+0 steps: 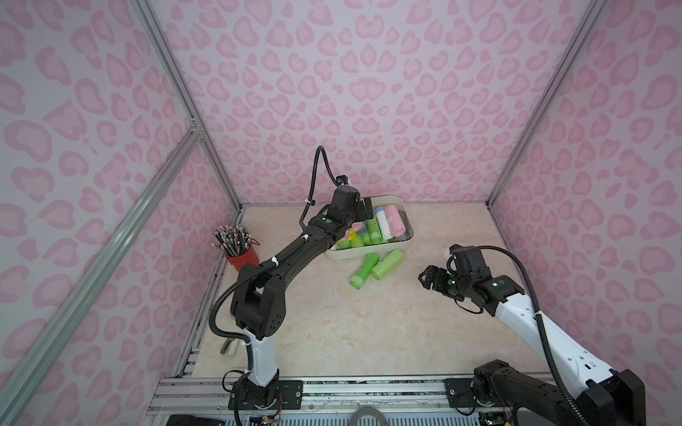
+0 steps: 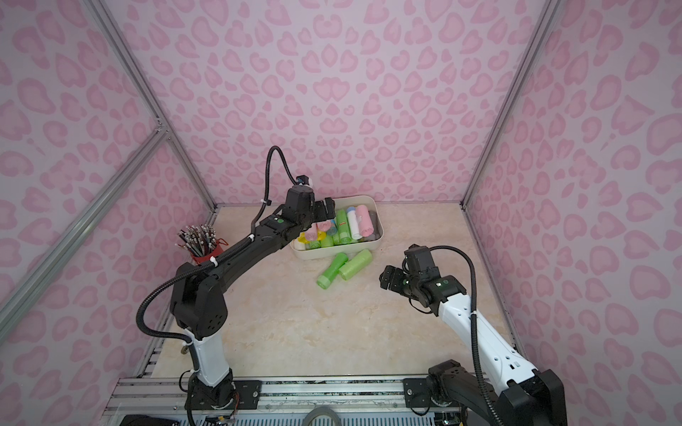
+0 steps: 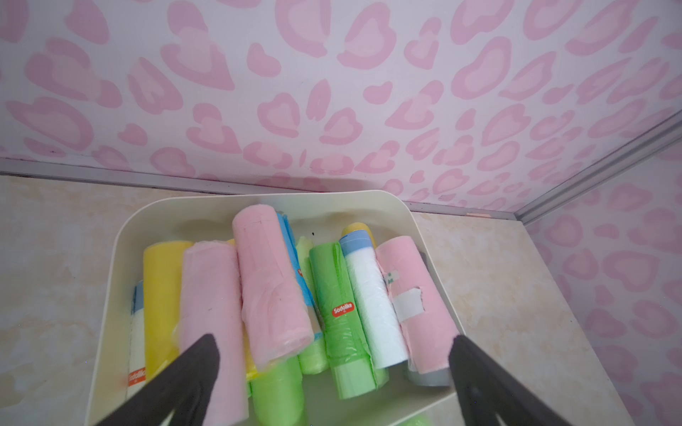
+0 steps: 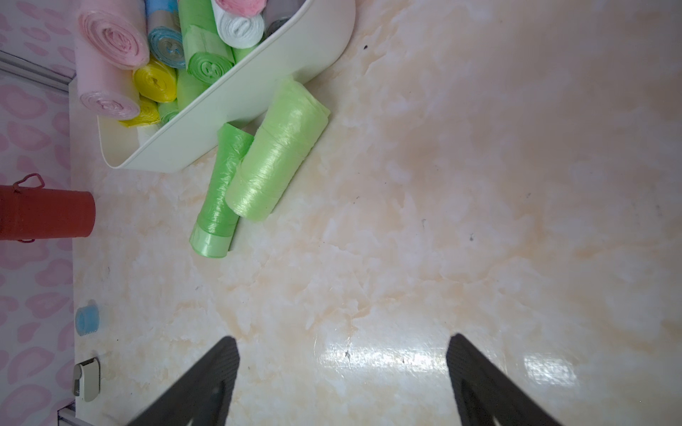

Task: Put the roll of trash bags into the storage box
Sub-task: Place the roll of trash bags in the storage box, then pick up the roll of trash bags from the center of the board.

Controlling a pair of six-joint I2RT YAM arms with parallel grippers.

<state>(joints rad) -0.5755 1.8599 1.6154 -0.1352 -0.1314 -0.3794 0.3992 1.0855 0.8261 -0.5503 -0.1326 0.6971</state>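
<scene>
Pink roll [image 3: 271,287], long axis toward back wall [image 3: 332,92], in storage box [image 3: 258,197]; left gripper [image 3: 334,339] wide, empty.

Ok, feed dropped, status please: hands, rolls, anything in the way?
Left hand open, empty, over the storage box. Right hand open, empty, above the table. Darker green roll and paler green roll on table beside the box. Nothing blocking them.

Soft, even light — glare patches on the tabletop [image 4: 369,356], fingers [image 4: 201,387] blurred.
</scene>
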